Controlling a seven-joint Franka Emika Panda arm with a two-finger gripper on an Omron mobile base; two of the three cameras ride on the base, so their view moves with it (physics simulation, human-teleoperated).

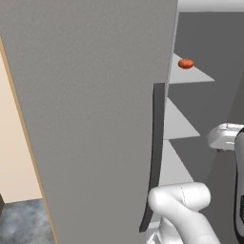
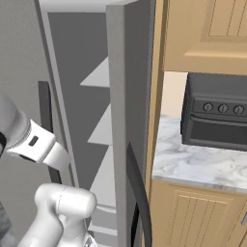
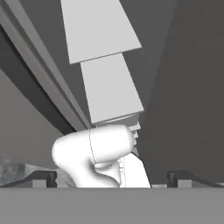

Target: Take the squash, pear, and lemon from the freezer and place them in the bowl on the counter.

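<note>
Freezer (image 1: 95,119) door ajar, grey shelves (image 3: 111,87) showing inside. Small orange-red thing (image 1: 186,63) sitting on an upper shelf. Tool (image 3: 113,178) spread wide, holding nothing.

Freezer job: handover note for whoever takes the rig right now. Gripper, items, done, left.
Gripper: open, holding nothing, pointed into the freezer.
Freezer: door open, grey shelves in sight. One small orange-red item lies on an upper shelf; too small to say which fruit it is.
Counter: beside the freezer, with the toaster oven on it. The bowl sits outside these views.
Done: freezer opened.
Left: all three fruits, squash, pear and lemon, each carried to the bowl.
</note>
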